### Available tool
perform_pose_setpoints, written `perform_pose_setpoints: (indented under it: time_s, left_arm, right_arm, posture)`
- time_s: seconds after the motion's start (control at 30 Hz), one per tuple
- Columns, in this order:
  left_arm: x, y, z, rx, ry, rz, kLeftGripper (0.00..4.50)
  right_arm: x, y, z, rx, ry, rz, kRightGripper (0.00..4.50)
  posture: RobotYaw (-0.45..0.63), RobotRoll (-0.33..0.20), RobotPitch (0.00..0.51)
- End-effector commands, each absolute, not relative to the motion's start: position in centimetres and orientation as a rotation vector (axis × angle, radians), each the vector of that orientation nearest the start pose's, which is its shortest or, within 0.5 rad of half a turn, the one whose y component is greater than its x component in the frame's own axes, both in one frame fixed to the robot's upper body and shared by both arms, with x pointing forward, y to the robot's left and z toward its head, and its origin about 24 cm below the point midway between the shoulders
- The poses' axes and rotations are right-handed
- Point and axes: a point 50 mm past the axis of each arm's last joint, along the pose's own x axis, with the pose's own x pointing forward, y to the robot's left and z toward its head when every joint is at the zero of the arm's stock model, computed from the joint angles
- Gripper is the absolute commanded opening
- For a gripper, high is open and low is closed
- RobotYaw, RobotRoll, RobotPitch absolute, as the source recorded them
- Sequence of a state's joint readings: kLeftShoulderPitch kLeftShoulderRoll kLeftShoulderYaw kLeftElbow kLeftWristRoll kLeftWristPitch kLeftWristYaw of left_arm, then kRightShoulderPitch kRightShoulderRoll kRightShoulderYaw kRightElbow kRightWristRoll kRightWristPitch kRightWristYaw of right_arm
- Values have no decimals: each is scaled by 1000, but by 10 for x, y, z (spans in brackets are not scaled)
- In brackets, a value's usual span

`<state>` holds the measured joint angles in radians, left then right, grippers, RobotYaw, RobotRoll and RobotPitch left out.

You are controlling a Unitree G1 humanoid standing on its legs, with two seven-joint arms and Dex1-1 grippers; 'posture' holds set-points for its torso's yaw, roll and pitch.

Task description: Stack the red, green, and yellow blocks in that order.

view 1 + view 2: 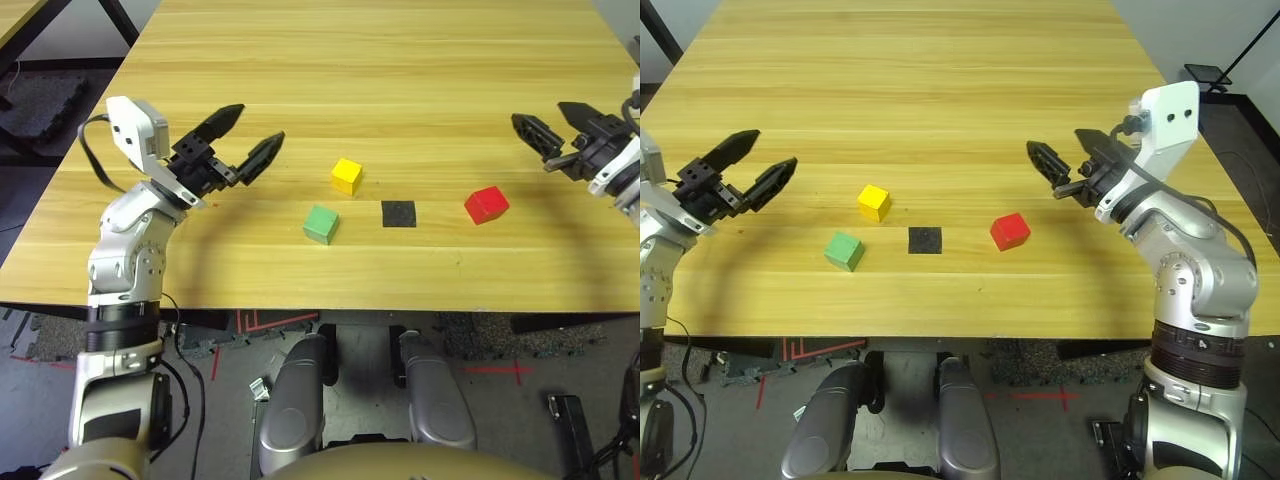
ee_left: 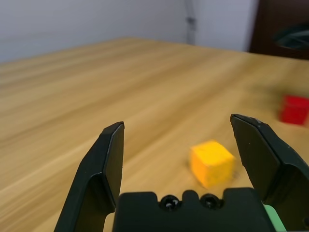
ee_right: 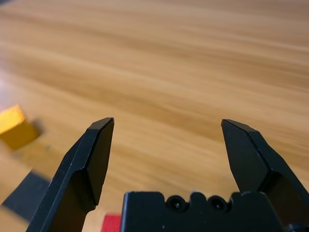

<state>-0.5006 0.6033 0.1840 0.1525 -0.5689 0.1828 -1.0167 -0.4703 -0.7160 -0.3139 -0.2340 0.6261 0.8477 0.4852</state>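
**Op A:** Right eye view gives me the clearest layout. My right gripper [image 1: 1058, 164] hangs spread wide and empty, aimed inward over the table [image 1: 940, 80], with the red block [image 1: 1009, 231] just below and inboard of its tips, not touching. I judge red is the first pick, since it goes at the bottom.

**Op B:** And my left gripper [image 1: 245, 136] is wide too, holding nothing. The yellow block [image 1: 347, 176] sits ahead of its tips, near but apart; the green block [image 1: 321, 224] lies closer to the robot than yellow, just off the lower finger's line. Where do we build?

**Op A:** My guess is the black patch [image 1: 925, 240], lying between green and red. It is a short carry inward from my right gripper.

**Op B:** Then tip the right gripper down before closing. It is pointing nearly level, so it would skim over the cube.

**Op A:** Agreed. I square the fingers to two flat faces of red, which sits slightly turned, and come down centred so it does not twist out.

**Op B:** I hold the left clear until red is placed, then take green.
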Motion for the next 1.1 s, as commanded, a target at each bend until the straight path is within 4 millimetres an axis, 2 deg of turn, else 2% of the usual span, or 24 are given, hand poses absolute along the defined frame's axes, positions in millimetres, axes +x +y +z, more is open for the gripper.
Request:
perform_pose_setpoints:
  time_s: [0.03, 0.23, 0.43, 0.73, 1.1]
  left_arm:
    - [310, 223, 190, 133, -202, -1119, 4481]
    - [318, 216, 190, 180, -168, -1279, 4481]
    - [318, 208, 187, 165, -164, -1381, 4481]
    - [312, 202, 179, 150, -160, -1396, 4481]
    - [309, 201, 178, 142, -164, -1378, 4481]
  right_arm:
    - [277, -237, 219, -114, 118, 517, 4500]
    - [267, -238, 208, -176, 220, 509, 4500]
    - [259, -250, 185, -199, 298, 396, 4500]
    - [247, -248, 156, -179, 333, 396, 4500]
    - [257, -242, 147, -179, 323, 415, 4500]
  posture:
    - [141, -36, 286]
    - [121, -48, 291]
    - [114, -56, 294]
    - [124, -50, 282]
    - [153, -34, 281]
